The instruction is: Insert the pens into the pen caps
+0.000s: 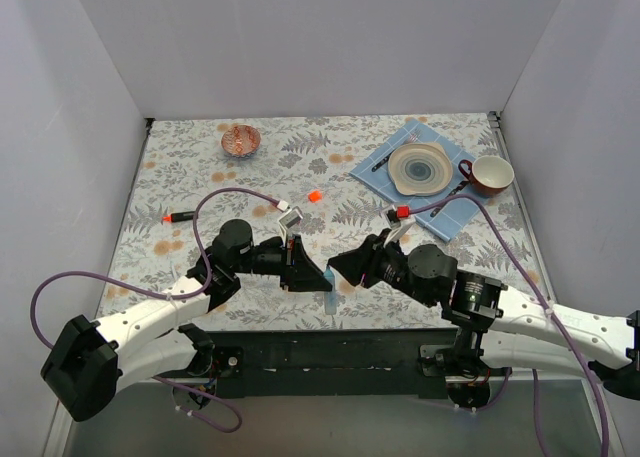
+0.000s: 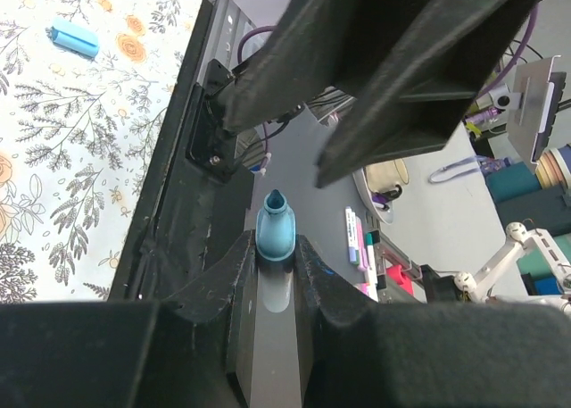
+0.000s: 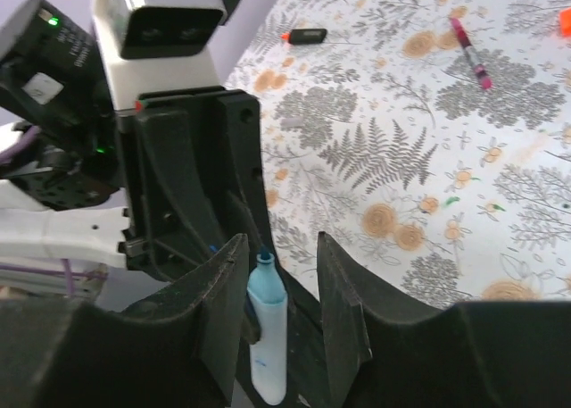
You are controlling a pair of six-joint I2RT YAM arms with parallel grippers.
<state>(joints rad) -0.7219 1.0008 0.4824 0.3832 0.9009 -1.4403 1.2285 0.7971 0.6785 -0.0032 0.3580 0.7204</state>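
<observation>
Blue marker: uncapped, pinched between the fingers of the left gripper, nib end jutting past the fingertips. In the air over the near edge of the table, both grippers nose to nose there in the top view. Left gripper: clenched on the blue marker, barrel squeezed from both sides. Right gripper: jaws apart, just short of the same marker's nib end, not yet around it, no squeeze visible. Nib pointing up between the right fingers in the right wrist view, left gripper's black frame just behind it. Blue cap: lying on its side on the patterned tabletop, well apart from the marker, seen only in the left wrist view. Orange cap: alone on the table, a little beyond the two grippers. Black marker: flat on the table off to the left, orange end toward the left wall, well apart from the orange cap. Red pen: flat on the table beyond the grippers, picked out in the right wrist view, touching nothing. Far right corner: mat with a plate on it, cup just beside the plate, dark cutlery at the plate's left. Far side, left of centre: small patterned bowl. Red cube fixed on the right arm.
</observation>
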